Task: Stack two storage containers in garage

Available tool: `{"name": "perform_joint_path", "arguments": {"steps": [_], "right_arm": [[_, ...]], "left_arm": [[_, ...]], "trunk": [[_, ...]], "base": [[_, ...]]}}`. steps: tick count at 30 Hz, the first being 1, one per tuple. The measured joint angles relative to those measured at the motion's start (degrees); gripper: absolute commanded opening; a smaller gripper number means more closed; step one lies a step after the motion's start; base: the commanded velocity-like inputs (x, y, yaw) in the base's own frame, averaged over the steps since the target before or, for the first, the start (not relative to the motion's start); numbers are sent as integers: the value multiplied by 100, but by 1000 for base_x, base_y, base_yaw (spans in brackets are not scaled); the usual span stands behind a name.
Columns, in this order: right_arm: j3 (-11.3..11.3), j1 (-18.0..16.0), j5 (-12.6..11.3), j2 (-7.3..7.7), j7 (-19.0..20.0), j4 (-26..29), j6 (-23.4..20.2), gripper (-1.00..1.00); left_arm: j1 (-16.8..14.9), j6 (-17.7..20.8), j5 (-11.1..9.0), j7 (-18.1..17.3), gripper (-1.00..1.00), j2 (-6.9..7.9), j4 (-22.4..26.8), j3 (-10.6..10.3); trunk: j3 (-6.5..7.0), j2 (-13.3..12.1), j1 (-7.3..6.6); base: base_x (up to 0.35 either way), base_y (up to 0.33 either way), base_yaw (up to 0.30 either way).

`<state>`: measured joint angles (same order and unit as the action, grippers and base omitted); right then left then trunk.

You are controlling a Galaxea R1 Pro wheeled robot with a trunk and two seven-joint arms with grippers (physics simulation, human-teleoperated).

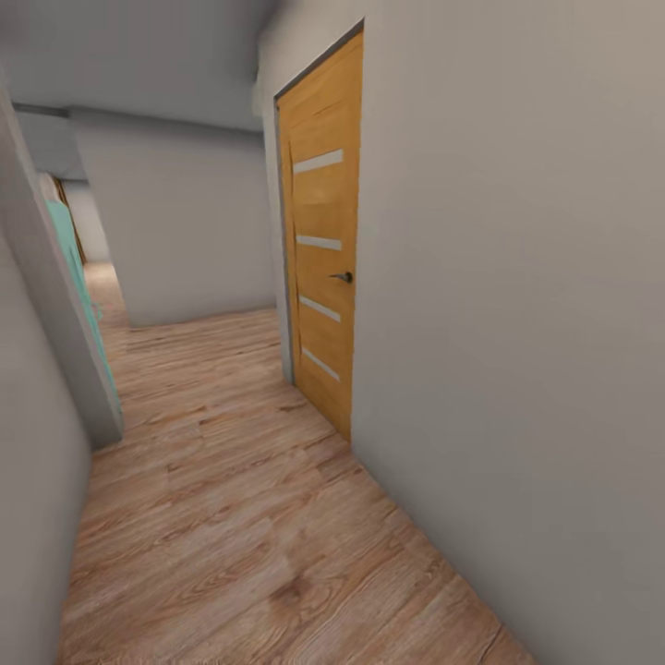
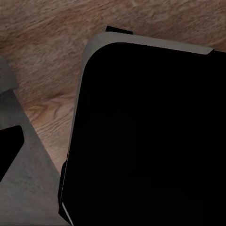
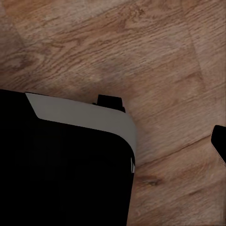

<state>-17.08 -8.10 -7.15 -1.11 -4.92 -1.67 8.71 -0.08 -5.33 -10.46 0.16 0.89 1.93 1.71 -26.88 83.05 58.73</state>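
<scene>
Light wood plank floor (image 1: 231, 517) runs bare down the narrow hallway

A broad black robot body panel (image 2: 150, 141) with rounded corners carries a pale grey rim along its edge. The same black, grey-edged robot shell (image 3: 61, 165) has a small black tab (image 3: 109, 100) at its rim.

Wood-plank hallway floor (image 1: 231, 517) runs open ahead between grey walls (image 1: 517, 369); a closed orange door (image 1: 323, 240) lines the right.
</scene>
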Motion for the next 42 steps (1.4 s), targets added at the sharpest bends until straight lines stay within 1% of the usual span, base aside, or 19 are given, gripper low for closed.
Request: {"name": "perform_joint_path", "arguments": {"steps": [20,23,28,42], "right_arm": [[0,0,1,0,0,0,0,100],[0,0,0,1,0,0,-8,100],[0,0,0,8,1,0,-12,100],[5,0,-4,9,-10,0,-9,100]], "left_arm": [[0,0,-3,0,100,3,5,0],[0,-44,-4,0,100,7,7,0],[0,-2,-19,0,100,9,-1,0],[0,13,-21,0,100,1,-2,0]], "trunk": [[0,0,0],[0,0,-2],[0,1,-3],[0,1,-3]], "base": [[0,0,300],[162,0,265],[290,0,77],[321,0,4]]}}
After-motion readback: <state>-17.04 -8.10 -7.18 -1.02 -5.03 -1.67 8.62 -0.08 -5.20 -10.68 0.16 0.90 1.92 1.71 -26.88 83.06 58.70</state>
